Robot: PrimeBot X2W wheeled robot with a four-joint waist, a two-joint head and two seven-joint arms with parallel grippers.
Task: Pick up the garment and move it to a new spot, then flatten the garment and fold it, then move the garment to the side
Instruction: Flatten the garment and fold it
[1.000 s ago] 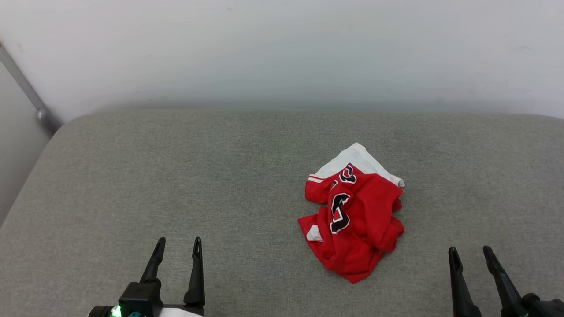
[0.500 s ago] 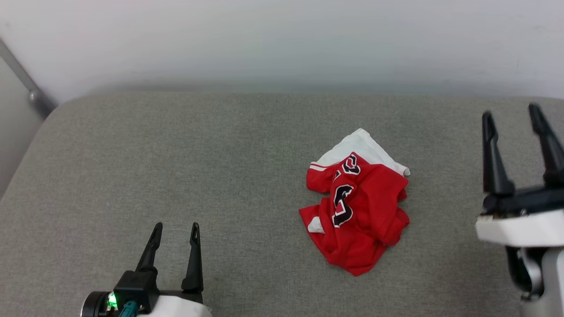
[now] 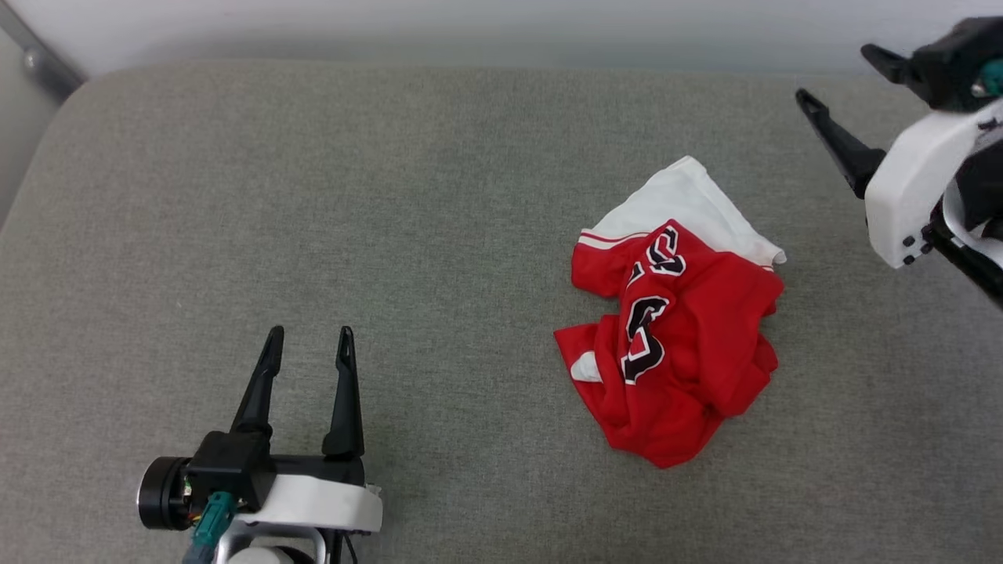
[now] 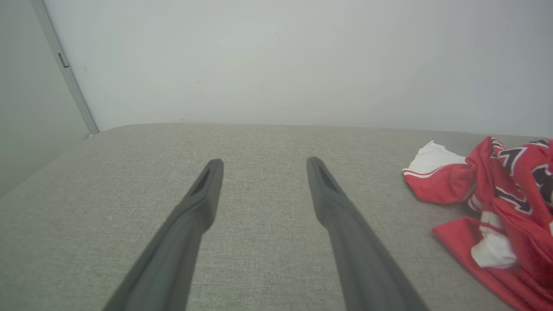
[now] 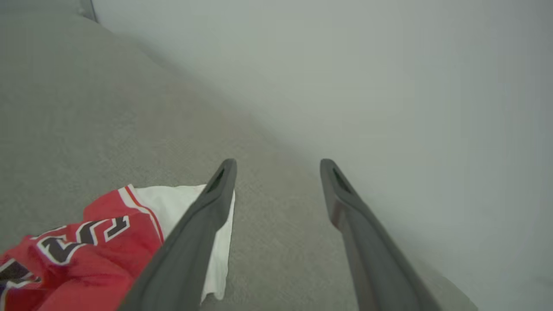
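Right of the left gripper (image 4: 264,162), the garment (image 4: 497,207) runs off the picture's edge. One finger of the right gripper (image 5: 278,166) hides part of the white sleeve (image 5: 173,203). The lettering (image 3: 642,345) is crumpled into folds and unreadable.

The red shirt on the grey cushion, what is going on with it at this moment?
A two-armed robot is getting ready to pick up the red jersey. It lies crumpled on the grey cushion, and nothing holds it. The right gripper hangs open above the cushion, to the right of the jersey. The left gripper is open too, over bare cushion well to the left of the jersey.
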